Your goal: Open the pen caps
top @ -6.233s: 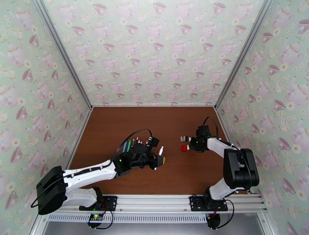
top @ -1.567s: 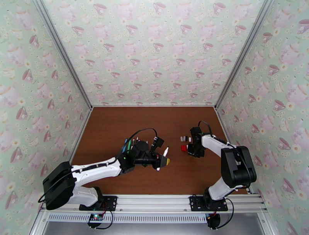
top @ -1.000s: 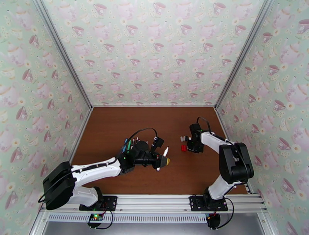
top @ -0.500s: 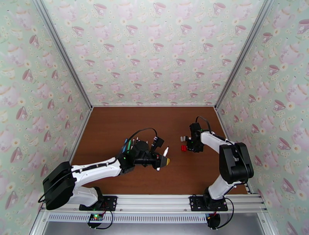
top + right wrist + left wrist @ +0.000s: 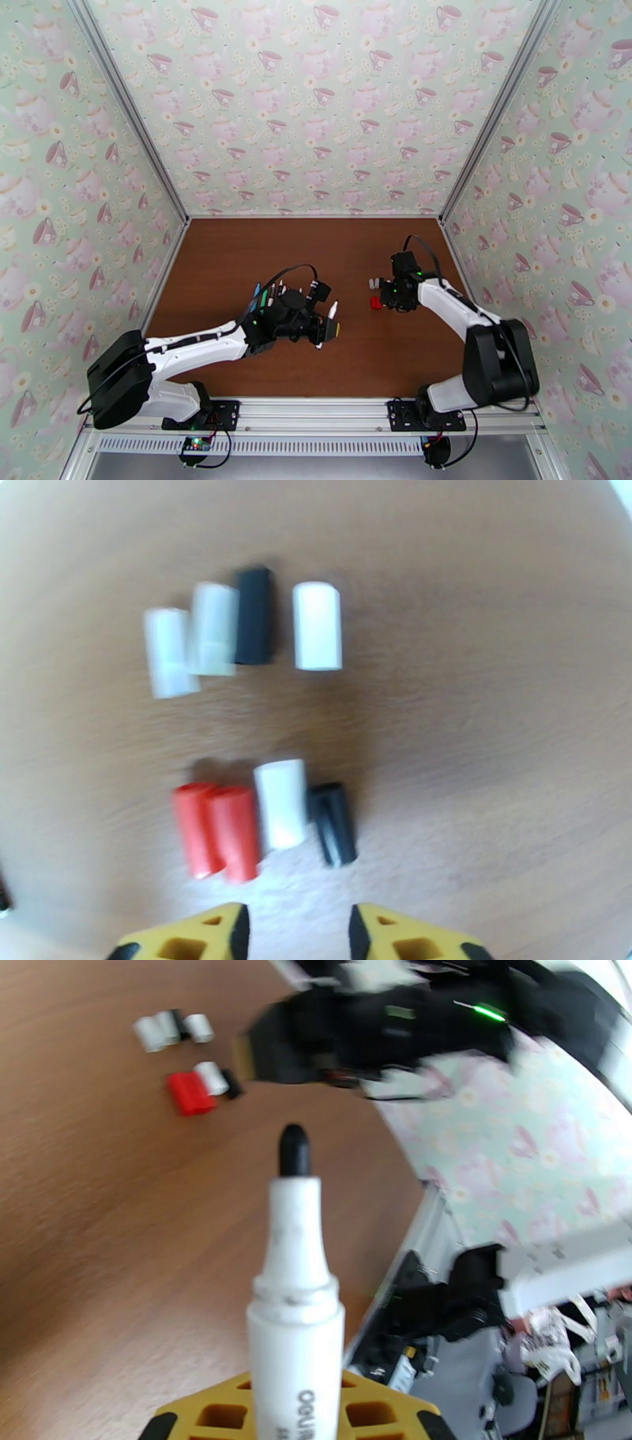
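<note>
We see the left gripper [image 5: 324, 324] over the middle of the brown table [image 5: 237, 253], its fingers pressed onto the barrel of a white pen [image 5: 296, 1307]. The pen stands up between the yellow finger pads, and its black tip [image 5: 293, 1149] is bare, with no cap on it. The pen points roughly toward the back of the table. On the right side the pen caps [image 5: 281, 804] lie loose on the wood in two short rows. In the farther row we count two whitish caps touching each other, a black cap [image 5: 254, 616] against the second of them, and another white cap [image 5: 317, 626] a little apart. In the nearer row two red caps [image 5: 215, 831] lie side by side, with the white cap next to them and a second black cap [image 5: 332, 823] just beside it. The right gripper [image 5: 296, 930] hangs just short of this nearer row. Its two yellow fingertips are spread, with only bare table between them, so it holds nothing and touches no cap. From the left wrist the right gripper appears dark and blurred, close beside the caps. Behind the left wrist a bunch of other pens [image 5: 262, 297] lies on the table, partly hidden by the arm. We can make out blue and green barrels among them.
</note>
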`<state>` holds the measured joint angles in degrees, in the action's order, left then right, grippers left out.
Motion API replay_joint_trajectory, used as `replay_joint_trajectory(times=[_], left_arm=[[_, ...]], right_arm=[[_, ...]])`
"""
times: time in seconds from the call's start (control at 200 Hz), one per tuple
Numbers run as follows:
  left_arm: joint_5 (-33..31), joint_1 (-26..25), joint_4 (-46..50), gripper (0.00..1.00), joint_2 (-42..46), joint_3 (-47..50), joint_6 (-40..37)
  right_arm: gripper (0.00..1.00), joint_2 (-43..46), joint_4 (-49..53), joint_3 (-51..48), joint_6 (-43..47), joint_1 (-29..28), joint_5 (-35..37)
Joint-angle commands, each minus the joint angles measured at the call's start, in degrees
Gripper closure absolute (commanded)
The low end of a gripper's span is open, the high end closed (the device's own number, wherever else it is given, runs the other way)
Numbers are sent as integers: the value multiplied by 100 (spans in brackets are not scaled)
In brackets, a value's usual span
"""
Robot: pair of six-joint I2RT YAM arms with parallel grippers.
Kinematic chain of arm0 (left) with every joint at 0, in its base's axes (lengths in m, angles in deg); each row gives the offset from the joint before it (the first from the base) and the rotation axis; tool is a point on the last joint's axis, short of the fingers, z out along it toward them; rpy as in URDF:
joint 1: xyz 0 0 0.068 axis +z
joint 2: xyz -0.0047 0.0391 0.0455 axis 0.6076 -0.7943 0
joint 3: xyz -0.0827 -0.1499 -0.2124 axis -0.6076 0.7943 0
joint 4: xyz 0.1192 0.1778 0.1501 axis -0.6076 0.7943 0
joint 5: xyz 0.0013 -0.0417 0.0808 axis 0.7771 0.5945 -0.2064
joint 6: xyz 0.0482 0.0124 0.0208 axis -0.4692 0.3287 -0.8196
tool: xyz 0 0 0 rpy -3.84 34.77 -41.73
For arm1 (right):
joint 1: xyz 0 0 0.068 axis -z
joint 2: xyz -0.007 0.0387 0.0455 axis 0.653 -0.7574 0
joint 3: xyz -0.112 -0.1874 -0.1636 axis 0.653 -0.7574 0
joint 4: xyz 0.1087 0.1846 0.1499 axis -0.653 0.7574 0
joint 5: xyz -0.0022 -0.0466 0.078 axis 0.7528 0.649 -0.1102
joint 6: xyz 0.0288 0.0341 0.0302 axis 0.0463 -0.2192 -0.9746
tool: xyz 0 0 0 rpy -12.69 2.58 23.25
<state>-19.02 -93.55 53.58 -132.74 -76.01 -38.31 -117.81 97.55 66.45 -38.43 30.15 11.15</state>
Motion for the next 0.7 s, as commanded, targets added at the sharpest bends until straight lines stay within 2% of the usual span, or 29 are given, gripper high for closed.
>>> replay_joint_trajectory(times=[0.0,0.115,0.185,0.426,0.491,0.696], left_arm=[[-726,-37,587,85,57,-275,74],[-1325,-31,1153,85,-114,-536,171],[-1633,-12,1398,84,-256,-673,238],[-2397,146,2218,83,-984,-1334,321],[-2483,211,2326,83,-1195,-1477,355],[-2698,380,2678,82,-1952,-2049,326]], right_arm=[[50,634,-457,-353,-206,-27,-567],[43,1275,-911,-716,-429,-30,-1542],[35,1635,-1111,-931,-531,-37,-2037],[1,2775,-1641,-1673,-831,-120,-2842],[0,3107,-1781,-1839,-892,-156,-3027],[0,3283,-1982,-2120,-922,-353,-3409]])
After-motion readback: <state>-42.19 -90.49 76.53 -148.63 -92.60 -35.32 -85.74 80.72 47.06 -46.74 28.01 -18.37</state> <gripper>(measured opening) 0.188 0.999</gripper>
